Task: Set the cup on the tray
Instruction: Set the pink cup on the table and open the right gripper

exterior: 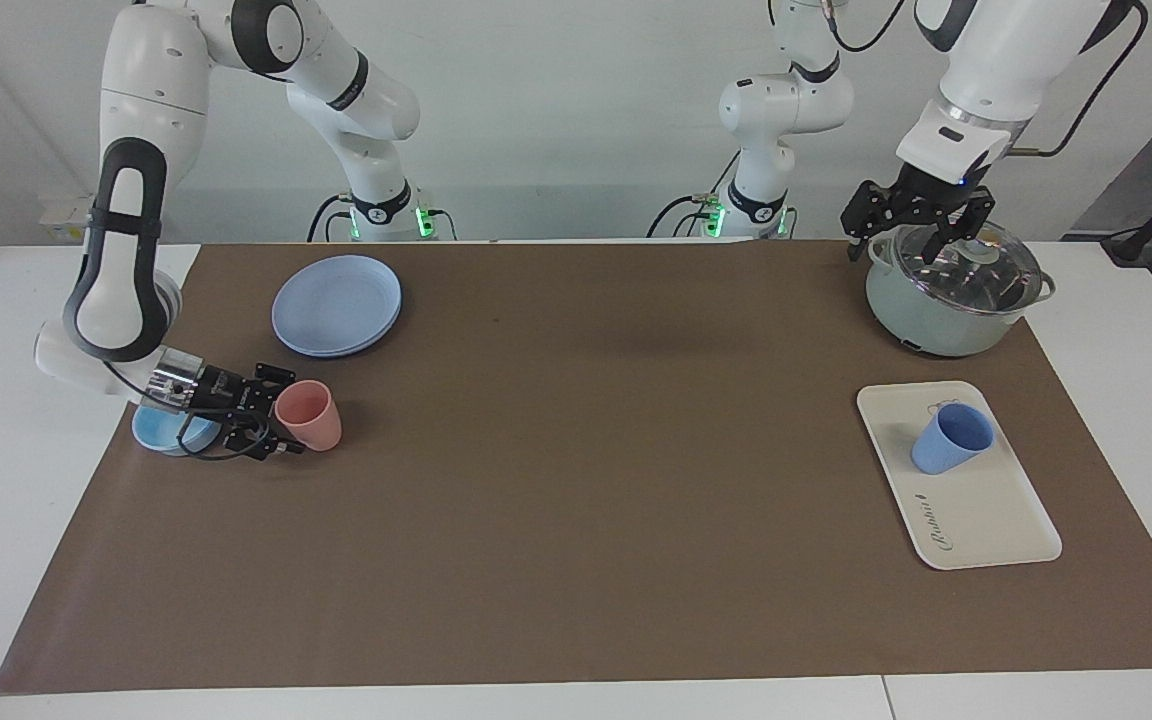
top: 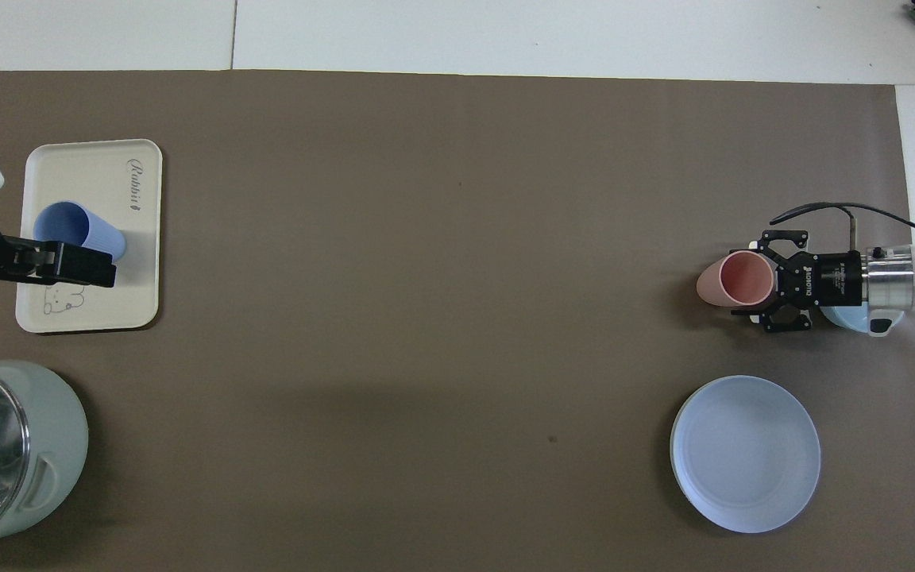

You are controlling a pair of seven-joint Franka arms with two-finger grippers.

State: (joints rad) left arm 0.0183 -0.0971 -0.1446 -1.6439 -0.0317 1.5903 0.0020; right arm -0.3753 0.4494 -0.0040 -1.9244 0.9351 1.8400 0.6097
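One brown worktop (exterior: 576, 520) carries everything, and the tray (exterior: 986, 520) at the left arm's end serves as the marker. Just beside the tray, nearer to the robots, stands the lidded pot (exterior: 926, 320). Well apart from the tray, toward the right arm's end, sit the stacked plates (exterior: 336, 305), a shallow bowl (exterior: 161, 432) and a pink cup (exterior: 308, 415).

The blue cup (exterior: 948, 440) stands mouth up on the tray, on the half nearer to the robots, with nothing touching it. So the placing looks done, and what is left is a clean retreat.

The left pincer (exterior: 916, 235) hangs high over the tray, jaws spread and empty. To finish well it should stay at that height until it is clear of the pot's lid and knob, and it should not dip toward the tray, since a light cup tips at a brush.

The right pincer (exterior: 284, 415) lies low against the pink cup, well apart from the tray. Whether it grips that cup I cannot tell.
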